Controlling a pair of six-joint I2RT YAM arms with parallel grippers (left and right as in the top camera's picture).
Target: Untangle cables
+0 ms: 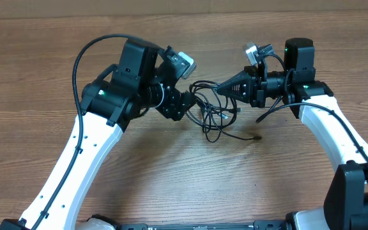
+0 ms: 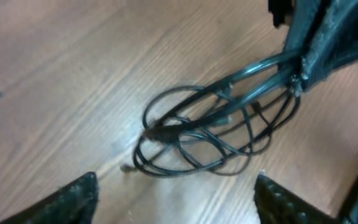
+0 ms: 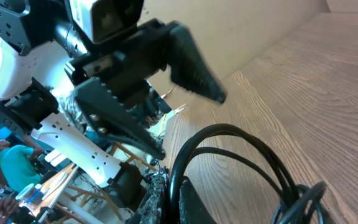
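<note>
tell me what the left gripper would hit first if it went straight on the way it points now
Probably the cables, lying dead ahead between the left gripper's open fingers; the table is well behind them, though depth is unclear.

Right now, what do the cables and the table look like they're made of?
Cables: probably rubber or plastic sheathing, black and slightly glossy. They bend in loose loops and catch the light. Table: wood or wood-look laminate, matte brown with long grain lines. I cannot tell which of the two it is.
</note>
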